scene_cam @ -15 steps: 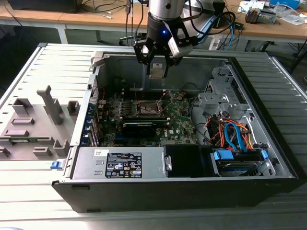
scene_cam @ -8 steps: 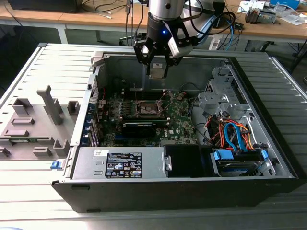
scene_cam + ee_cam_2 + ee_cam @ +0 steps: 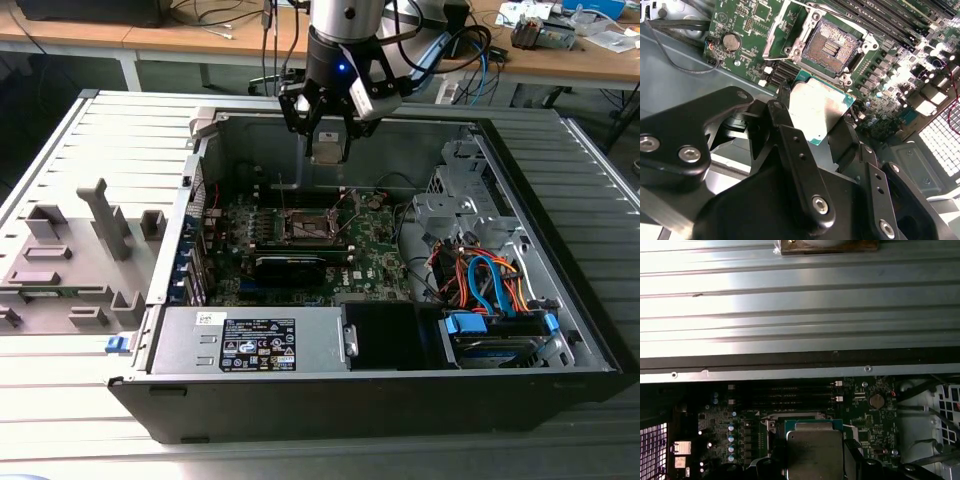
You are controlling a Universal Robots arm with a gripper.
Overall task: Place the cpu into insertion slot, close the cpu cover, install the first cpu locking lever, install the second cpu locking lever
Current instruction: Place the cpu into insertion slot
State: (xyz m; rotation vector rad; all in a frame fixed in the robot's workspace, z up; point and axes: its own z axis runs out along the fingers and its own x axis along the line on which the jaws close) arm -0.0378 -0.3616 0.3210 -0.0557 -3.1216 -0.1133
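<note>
My gripper (image 3: 327, 150) hangs over the open computer case, shut on the cpu (image 3: 817, 107), a flat square chip with a silver top and green edge. The dark fingers (image 3: 782, 117) press on two opposite sides of the chip. The cpu (image 3: 815, 452) hovers above the green motherboard and clear of it. The insertion slot (image 3: 832, 46) lies bare, its brownish-gold pin field showing, a short way beyond the chip. In the exterior view the slot (image 3: 308, 225) sits below the gripper. The cpu cover (image 3: 776, 31) stands flipped open at the slot's side. Thin rods beside the slot (image 3: 281, 190) look like raised locking levers.
The case walls (image 3: 400, 130) ring the motherboard. A power supply (image 3: 250, 340) fills the near edge, and a drive bay with orange and blue cables (image 3: 490, 280) sits at the exterior view's right. Grey fixtures (image 3: 70, 260) stand outside the case at the left.
</note>
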